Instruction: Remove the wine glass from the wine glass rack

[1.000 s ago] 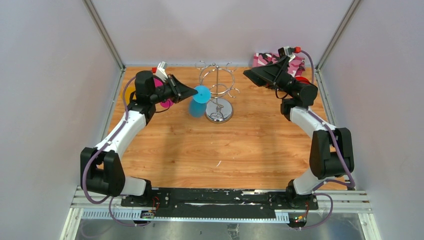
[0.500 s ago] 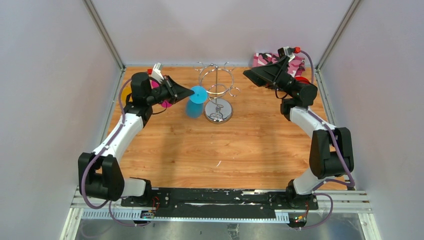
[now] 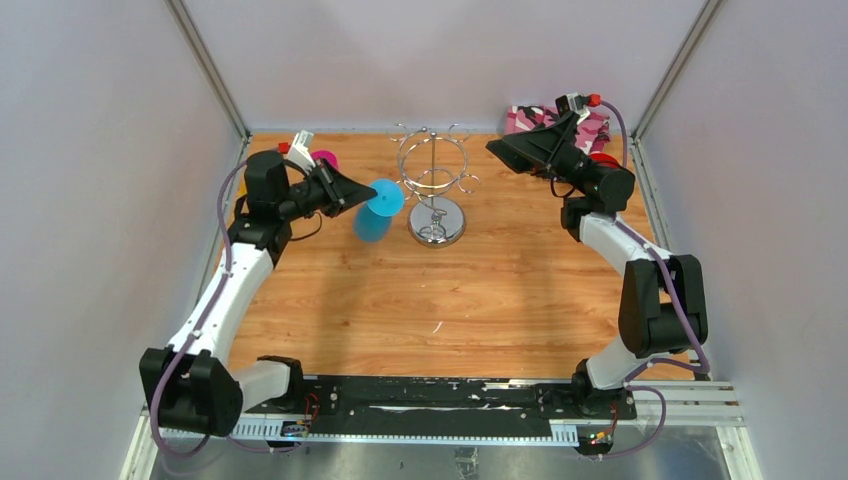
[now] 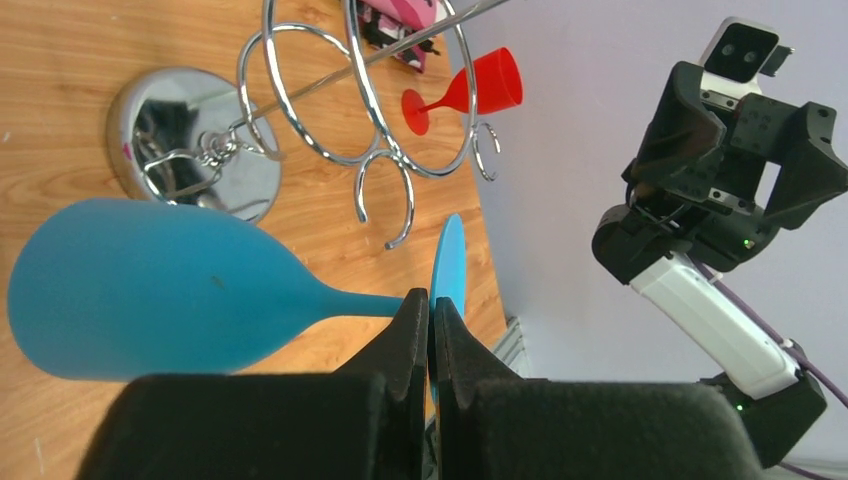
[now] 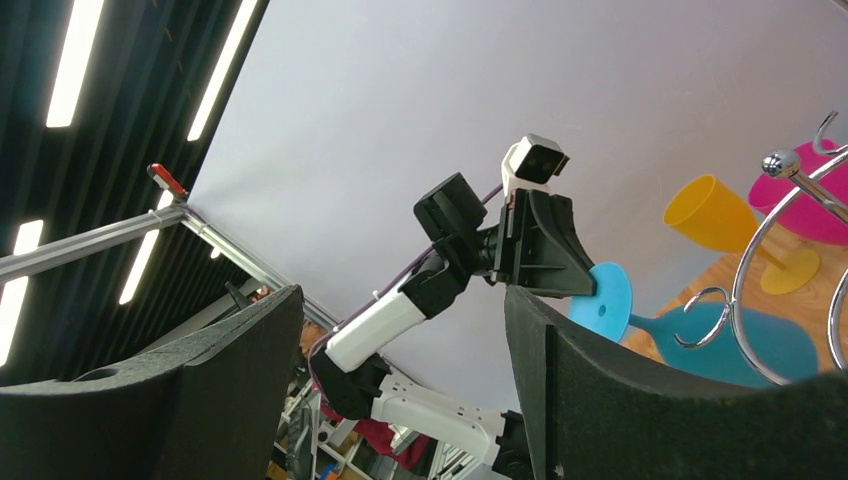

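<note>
My left gripper point(image 3: 366, 196) point(image 4: 430, 298) is shut on the thin stem of a blue wine glass point(image 3: 372, 222) point(image 4: 150, 290), right behind its round foot. The glass hangs above the wood, tilted, just left of the chrome wine glass rack point(image 3: 435, 180) point(image 4: 360, 100) and apart from its wire loops. No glass hangs on the loops I can see. My right gripper point(image 3: 500, 152) point(image 5: 400, 340) is raised at the back right, open and empty, facing the rack. The right wrist view shows the blue wine glass point(image 5: 740, 345) behind a rack loop point(image 5: 775, 270).
A red glass point(image 4: 470, 90) stands on the table beyond the rack. Pink point(image 5: 810, 205) and yellow point(image 5: 715, 215) glasses stand at the back left, behind my left arm. A pink patterned cloth point(image 3: 525, 120) lies in the back right corner. Grey walls enclose the table.
My left arm has drawn back to the left with the blue glass, carrying it away from the rack's loops. The right arm has not moved.
</note>
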Tool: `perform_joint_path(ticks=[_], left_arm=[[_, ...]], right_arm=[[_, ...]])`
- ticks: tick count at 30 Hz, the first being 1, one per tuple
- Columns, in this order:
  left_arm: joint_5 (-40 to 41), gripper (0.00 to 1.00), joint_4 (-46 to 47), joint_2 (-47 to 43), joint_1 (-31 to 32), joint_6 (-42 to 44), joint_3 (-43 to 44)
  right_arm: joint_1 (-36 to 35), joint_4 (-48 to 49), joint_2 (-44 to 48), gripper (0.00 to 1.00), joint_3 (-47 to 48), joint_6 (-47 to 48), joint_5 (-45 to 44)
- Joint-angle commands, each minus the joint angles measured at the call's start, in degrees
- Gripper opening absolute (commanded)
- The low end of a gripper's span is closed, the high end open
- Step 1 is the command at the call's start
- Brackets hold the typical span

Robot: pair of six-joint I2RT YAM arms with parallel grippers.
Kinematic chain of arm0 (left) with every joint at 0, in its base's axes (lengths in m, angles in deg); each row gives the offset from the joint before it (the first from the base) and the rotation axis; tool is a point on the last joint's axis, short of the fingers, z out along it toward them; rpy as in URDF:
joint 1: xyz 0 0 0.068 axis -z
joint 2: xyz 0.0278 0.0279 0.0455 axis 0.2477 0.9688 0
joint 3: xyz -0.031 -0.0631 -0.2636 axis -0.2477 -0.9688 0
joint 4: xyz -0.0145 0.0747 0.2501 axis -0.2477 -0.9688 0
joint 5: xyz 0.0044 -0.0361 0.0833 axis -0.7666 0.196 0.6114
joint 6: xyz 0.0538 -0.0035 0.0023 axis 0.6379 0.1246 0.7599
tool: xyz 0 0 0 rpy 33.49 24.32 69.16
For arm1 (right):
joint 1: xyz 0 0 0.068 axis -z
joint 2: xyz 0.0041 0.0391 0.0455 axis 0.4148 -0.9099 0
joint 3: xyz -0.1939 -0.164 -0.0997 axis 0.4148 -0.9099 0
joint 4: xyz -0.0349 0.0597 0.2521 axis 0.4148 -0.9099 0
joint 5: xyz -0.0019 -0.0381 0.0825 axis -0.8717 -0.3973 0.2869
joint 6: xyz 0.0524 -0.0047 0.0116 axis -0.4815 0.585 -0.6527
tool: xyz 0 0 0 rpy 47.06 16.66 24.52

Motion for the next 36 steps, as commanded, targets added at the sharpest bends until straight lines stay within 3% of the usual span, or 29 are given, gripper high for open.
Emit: perform_joint_path(ticks=[1, 9, 14, 25, 36], left_arm=[[5.0, 0.0, -12.5, -5.6, -0.4, 7.2, 4.2], [18.3, 0.0, -32.7, -15.6, -0.4, 17.8, 15.0], [21.7, 0.0, -36.5, -19.0, -0.4, 18.8, 20.1], [16.8, 0.0, -33.3, -18.8, -0.2, 18.3, 30.1], [11.9, 0.0, -15.7, -9.6, 4.2, 13.3, 32.6]], right_arm=[[0.8, 3.6, -0.5, 0.78, -0.2, -0.3, 0.3], [0.8, 3.6, -0.8, 0.78, -0.2, -0.4, 0.3], [0.8, 3.6, -0.7, 0.78, -0.5, -0.4, 0.1], [0.8, 3.6, -1.1, 0.78, -0.5, -0.2, 0.5], [1.0, 3.4, -1.4, 0.77, 0.7, 0.0, 2.3]])
